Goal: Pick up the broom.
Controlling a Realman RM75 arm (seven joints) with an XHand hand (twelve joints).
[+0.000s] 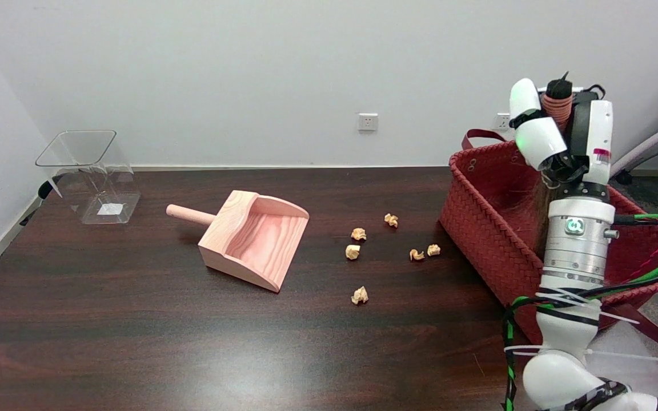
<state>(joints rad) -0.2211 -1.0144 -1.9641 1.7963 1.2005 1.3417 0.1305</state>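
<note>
From the head view, the right hand is raised above the red woven basket at the table's right end, its fingers wrapped around the broom; the wound handle top pokes out above the hand, and brownish bristles hang below it, down into the basket. The lifting step looks to be in hand: the bristles seem not yet clear of the basket's rim, so the next move probably calls for more height before carrying the broom toward the table's middle. Nothing else can be made out in the basket, though the arm hides part of it. The clear plastic bin at far left looks empty. The wooden dustpan holds nothing, with paper scraps scattered beside it.
</note>
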